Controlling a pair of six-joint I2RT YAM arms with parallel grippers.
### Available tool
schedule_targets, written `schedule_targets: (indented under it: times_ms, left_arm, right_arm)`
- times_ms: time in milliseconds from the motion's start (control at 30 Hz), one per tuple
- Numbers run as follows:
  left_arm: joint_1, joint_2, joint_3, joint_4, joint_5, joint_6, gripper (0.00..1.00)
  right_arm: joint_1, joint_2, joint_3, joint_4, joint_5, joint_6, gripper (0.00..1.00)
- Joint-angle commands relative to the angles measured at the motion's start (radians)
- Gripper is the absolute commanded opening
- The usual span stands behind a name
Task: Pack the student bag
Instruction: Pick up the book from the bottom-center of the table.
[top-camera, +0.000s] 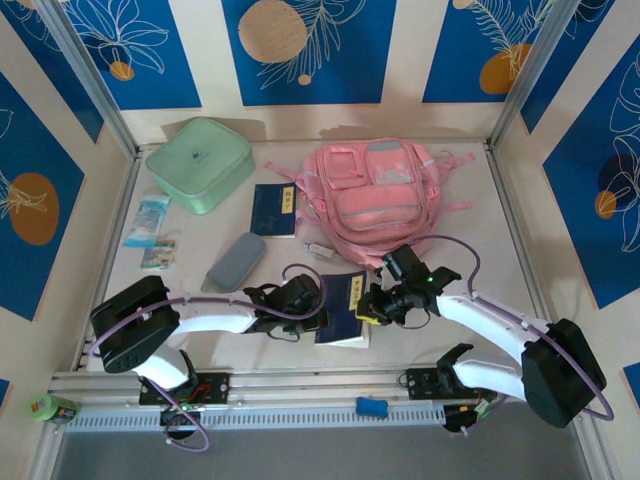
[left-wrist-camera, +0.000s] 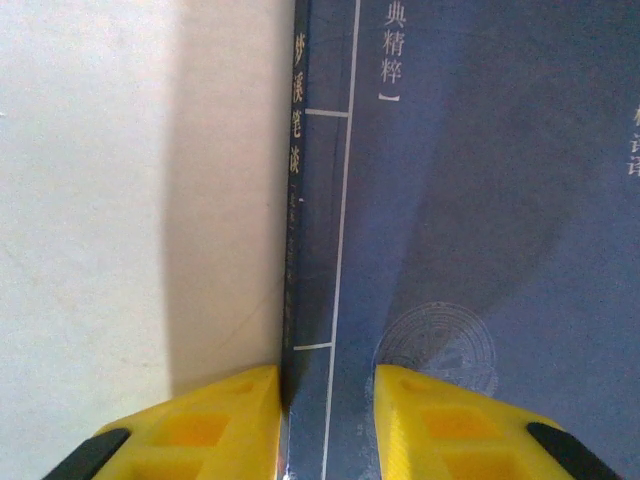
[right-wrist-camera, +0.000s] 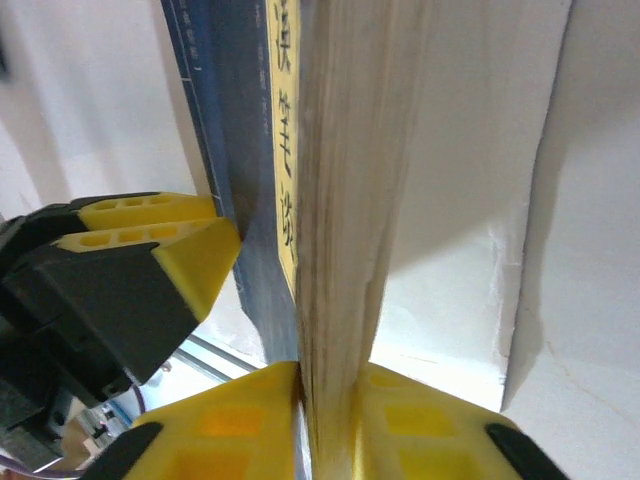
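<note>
Student bag (top-camera: 372, 195) soft pink fabric; only right claw (right-wrist-camera: 332, 375) clamps slim navy book (top-camera: 345, 305).

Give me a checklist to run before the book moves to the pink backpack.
1. Left tool closed on the dark blue book: not ok.
2. Right tool closed on its page edge: ok.
3. Book clear of the table: cannot tell.
4. Pink backpack pocket unzipped: cannot tell.
5. Route to the backpack free: not ok, a small pale object lies just in front of it.
</note>
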Motion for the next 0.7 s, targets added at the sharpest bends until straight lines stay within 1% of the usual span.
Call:
schedule_targets:
  times_ms: [0, 100, 167, 233, 400, 567, 667]
  left_arm:
    - [-0.013, -0.015, -0.015, -0.024, -0.012, -0.007, 0.3]
    - [-0.012, -0.03, -0.014, -0.028, -0.018, -0.006, 0.31]
    - [-0.005, -0.05, -0.017, -0.041, -0.031, 0.011, 0.34]
    - [0.018, -0.083, -0.008, -0.099, -0.044, 0.04, 0.39]
    - [0.108, -0.231, -0.001, -0.195, -0.037, 0.138, 0.48]
    - [0.25, -0.375, 0.005, -0.261, 0.065, 0.203, 0.56]
    - [0.33, -0.448, 0.008, -0.256, 0.15, 0.214, 0.61]
  right_arm:
    - [0.0, -0.027, -0.001, 0.007, -0.05, -0.011, 0.13]
    - [-0.001, -0.046, 0.002, 0.007, -0.062, -0.016, 0.08]
    - [0.003, -0.061, 0.013, -0.004, -0.06, -0.026, 0.07]
    - [0.018, -0.077, 0.04, -0.031, -0.048, -0.038, 0.06]
    - [0.033, -0.117, 0.085, -0.02, -0.112, -0.058, 0.04]
    - [0.058, -0.156, 0.167, -0.059, -0.115, -0.085, 0.03]
    - [0.044, -0.174, 0.206, -0.024, -0.165, -0.089, 0.02]
